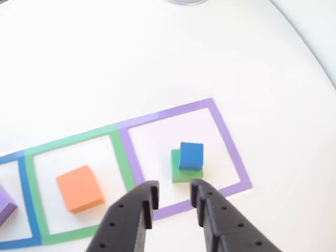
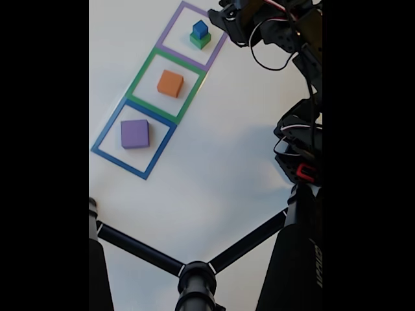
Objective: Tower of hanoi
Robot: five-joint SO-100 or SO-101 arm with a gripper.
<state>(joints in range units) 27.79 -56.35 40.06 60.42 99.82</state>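
Black, the gripper [image 1: 173, 202] enters the other view from the bottom edge with its two fingers [image 1: 146, 202] parted and nothing between them; the tips hang over the near side of the purple outline [image 1: 227, 137], short of the blocks. Just beyond the tips, inside that outline, the blue cube [image 1: 191, 156] sits on the green block [image 1: 181, 172], turned a little so that its edges do not line up with those of the block beneath. Next in the row, to the left in this view, the orange block [image 1: 80, 188] lies flat and alone inside the green outline [image 1: 119, 152]. At the left edge the purple block [image 1: 6, 206] is cut off by the frame, within the blue outline [image 1: 27, 199]. All three outlines adjoin in a line on a white table [image 1: 157, 58]. In the fixed view the gripper [image 2: 224, 14] shows at the top, beside the purple outline [image 2: 170, 29] holding the blue cube [image 2: 200, 28] on the green block [image 2: 200, 41]; the orange block [image 2: 170, 83] and purple block [image 2: 135, 133] lie below it in turn, each centred in its own outline. A black stand [image 2: 194, 275] crosses the bottom of that view.
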